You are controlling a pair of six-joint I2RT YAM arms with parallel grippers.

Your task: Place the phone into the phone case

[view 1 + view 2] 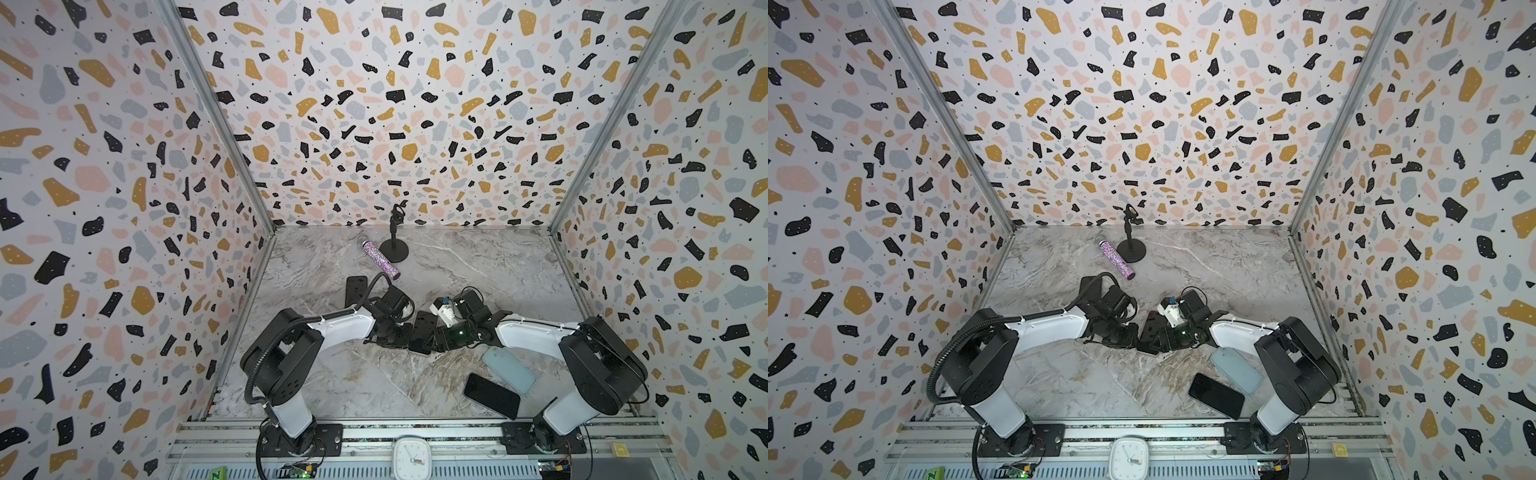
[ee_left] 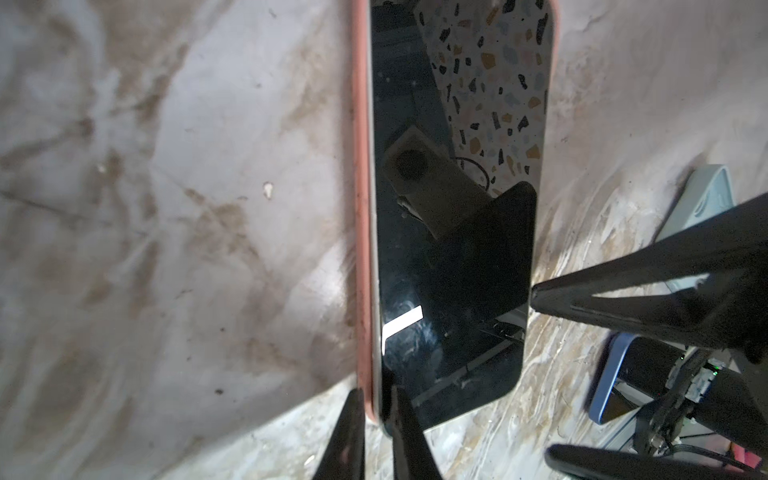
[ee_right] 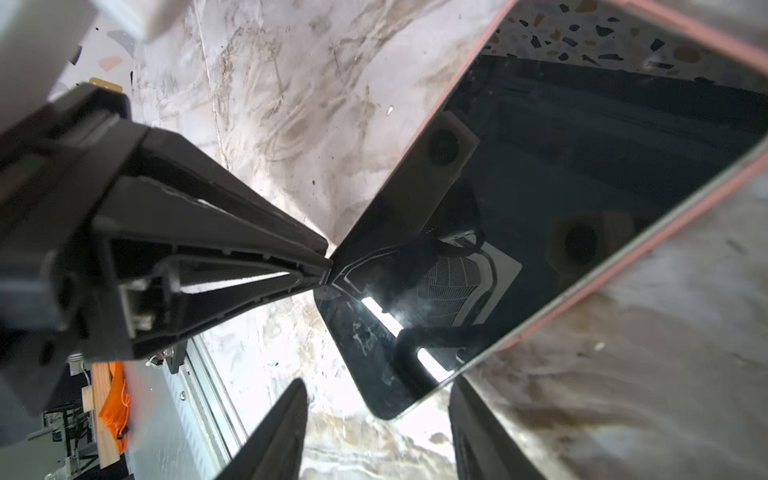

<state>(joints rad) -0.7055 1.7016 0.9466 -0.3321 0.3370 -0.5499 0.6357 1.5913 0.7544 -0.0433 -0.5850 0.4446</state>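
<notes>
Seating the phone (image 2: 449, 249) into the pink phone case (image 2: 360, 208).
Left gripper (image 2: 376, 432) pinches the case rim; right gripper (image 3: 378, 384), fingers spread, should press the free edge down evenly.

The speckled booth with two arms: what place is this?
Probably a robot test booth: patterned walls box in a marble-look tabletop, a left arm and a right arm are bolted to a rail, beside a clock.
</notes>
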